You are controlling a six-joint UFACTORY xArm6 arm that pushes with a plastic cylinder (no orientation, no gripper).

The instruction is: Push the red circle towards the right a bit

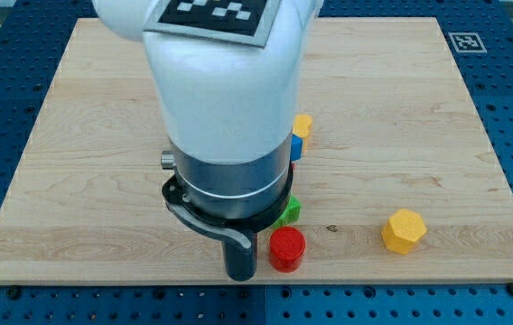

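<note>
1. Pushing step in hand: my tip [241, 275] stands at the near edge of the bench [401, 108], just left of the red circle [286, 249], touching it or nearly so; contact cannot be confirmed. This reads as the start of the rightward push.
2. Fingers: none fitted. The arm ends in a plain dark rod that holds nothing, so no opening or closing applies.
3. Red circle: a short red cylinder, upright, near the bench's near edge, a little right of centre.
4. Green block [288, 212]: just beyond the red circle on its far side, close to it, largely hidden by the arm; shape not made out.
5. Yellow block, hexagonal [405, 230]: well to the right of the red circle, near the same near edge, with open wood between them.
6. Yellow block, far [303, 125], with a blue block [297, 147] just nearer: both peek out at the arm's right side, mostly hidden; shapes unclear.
7. Next move, as judged: a short, straight slide to the right through the circle's middle, kept brief as only a small shift is asked, and kept parallel to the near edge so the circle neither slips off nor brushes the green block.
</note>
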